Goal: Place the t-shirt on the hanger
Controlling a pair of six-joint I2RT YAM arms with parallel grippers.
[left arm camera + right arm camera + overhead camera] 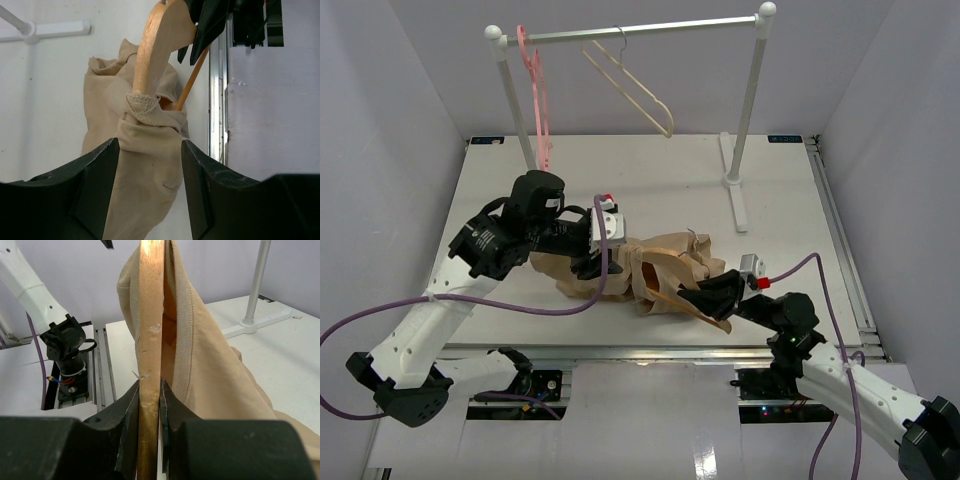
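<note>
Keep your right pincer [150, 407] clamped on the hanger [150, 315], whose end sits inside the shirt [105, 100], bunched mid-surface [770, 200]. Your left pincer [150, 170] straddles cloth, grip unclear; draw it gently along the wood.

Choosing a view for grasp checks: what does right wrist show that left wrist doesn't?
Both: right tool clamped on the hanger, on its wooden arm. Left wrist only: left tool astride the t-shirt, grip unclear; collar bunched round the hanger arm; thin crossbar. Both: hanger with the t-shirt draped on it.
</note>
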